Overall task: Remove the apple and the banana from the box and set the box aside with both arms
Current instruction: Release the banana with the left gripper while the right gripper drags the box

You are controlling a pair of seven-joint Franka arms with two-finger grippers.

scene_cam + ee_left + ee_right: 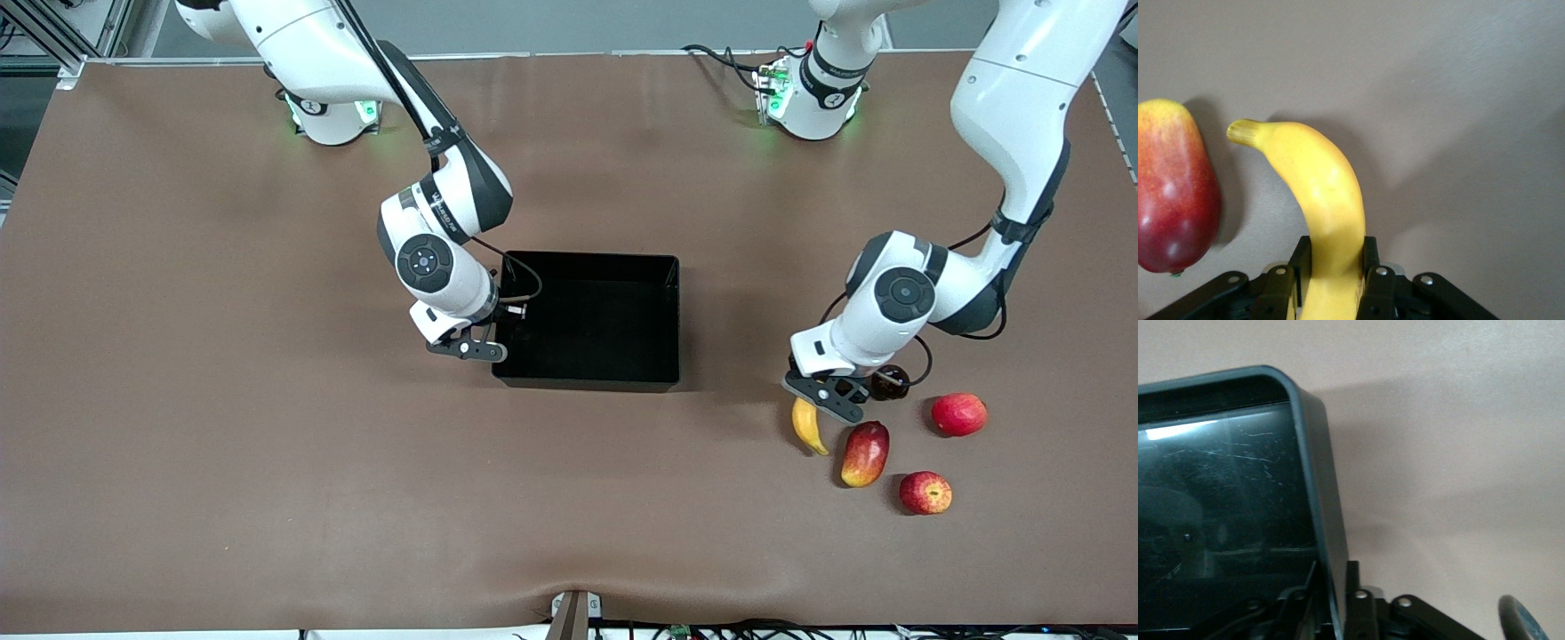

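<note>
The yellow banana [808, 427] lies on the brown table near the left arm's end; my left gripper [822, 394] is low over its end and shut on it, its jaws pressed against both sides of the banana [1326, 200]. The small red apple with yellow streaks [925, 493] sits nearer the front camera. The black box [658, 311] stands mid-table. My right gripper [484, 348] is shut on the box's wall [1313, 473] near the middle of the side toward the right arm's end, one finger inside and one outside.
An oblong red-yellow mango [865, 453] lies beside the banana, also in the left wrist view [1171, 200]. A larger plain-red fruit [958, 414] and a dark round fruit [890, 382] sit close to the left gripper. Bare brown table surrounds the box.
</note>
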